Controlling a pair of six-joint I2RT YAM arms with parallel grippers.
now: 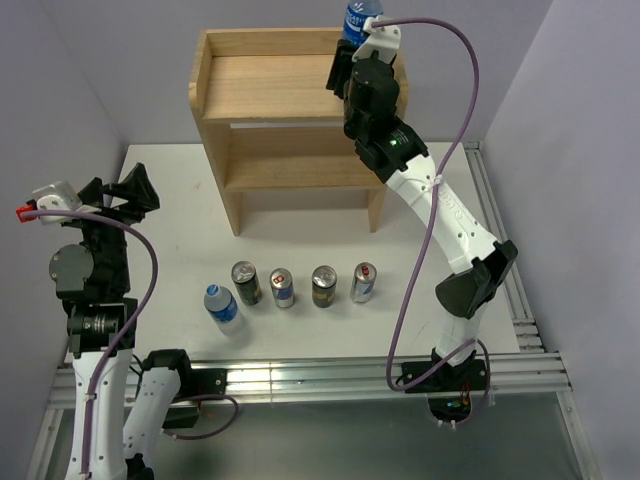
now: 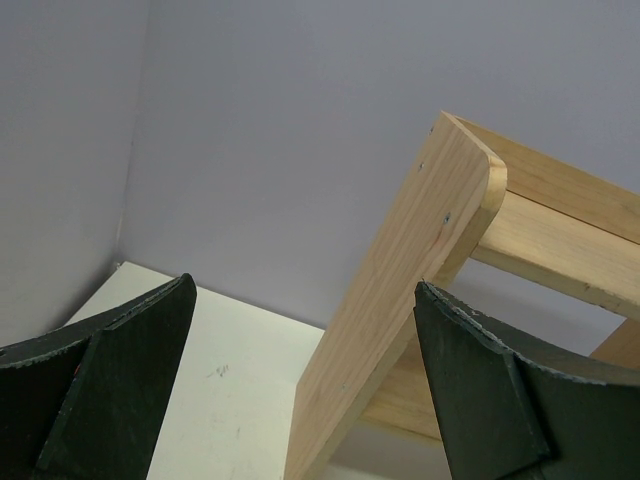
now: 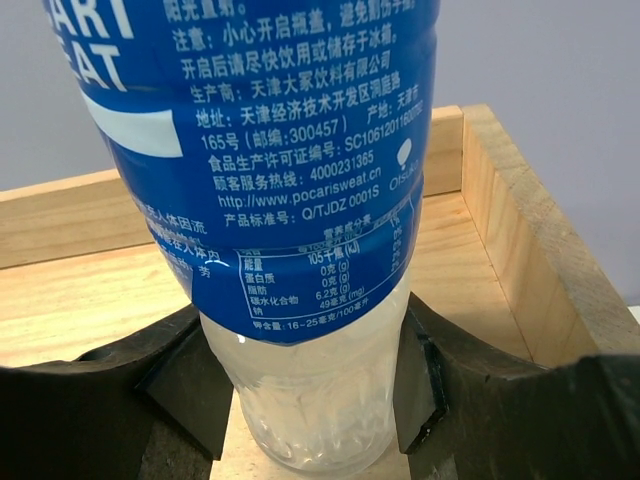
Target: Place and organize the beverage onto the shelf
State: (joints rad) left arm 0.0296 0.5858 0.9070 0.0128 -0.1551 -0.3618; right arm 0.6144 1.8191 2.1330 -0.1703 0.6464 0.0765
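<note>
The right gripper (image 3: 305, 385) was clamped on the lower body of a blue-labelled bottle (image 3: 280, 150), held upright over the shelf's (image 1: 270, 90) top board toward its right rear corner, inside the raised rim. The left gripper (image 1: 118, 192) stood wide apart and empty by the tabletop's (image 1: 190, 240) left edge. Four cans (image 1: 283, 288) and a second bottle (image 1: 222, 305) stood in a row near the front edge.

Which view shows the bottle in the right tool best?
Right wrist: the bottle fills the frame, its blue label readable, clamped by the right tool. Top external shows only a small blue part at the shelf top's back corner. Left wrist misses it.
</note>
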